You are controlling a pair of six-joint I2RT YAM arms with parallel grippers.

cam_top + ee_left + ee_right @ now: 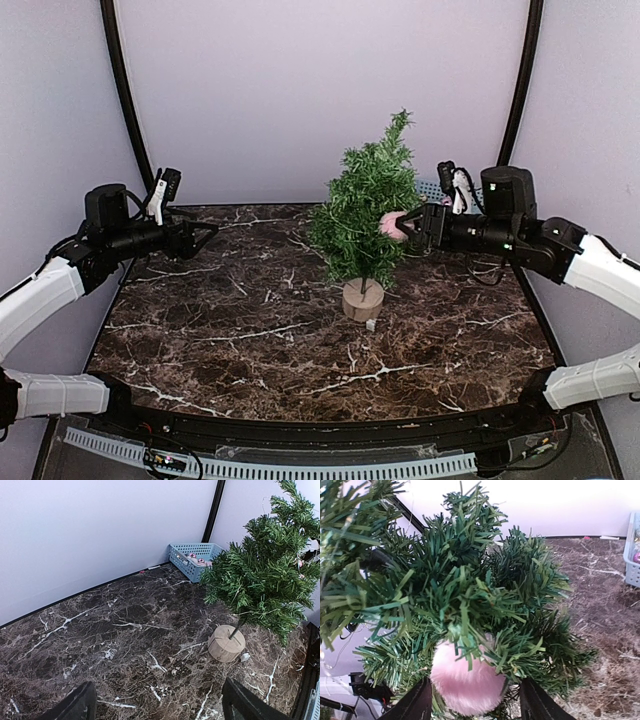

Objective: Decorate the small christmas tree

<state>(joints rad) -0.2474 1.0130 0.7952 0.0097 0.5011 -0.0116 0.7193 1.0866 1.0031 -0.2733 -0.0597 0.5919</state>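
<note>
Right claw point(475, 682) parted, flanking pink pompom point(467, 692)

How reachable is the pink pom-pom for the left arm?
Probably no: the pink pom-pom sits behind the small christmas tree from the left gripper, with the right gripper straddling it.

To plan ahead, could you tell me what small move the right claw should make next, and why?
Probably draw the right claw straight back: its fingers stand apart beside the fluffy pink pom-pom ball, nestled in the branches of the bushy green small christmas tree.
</note>
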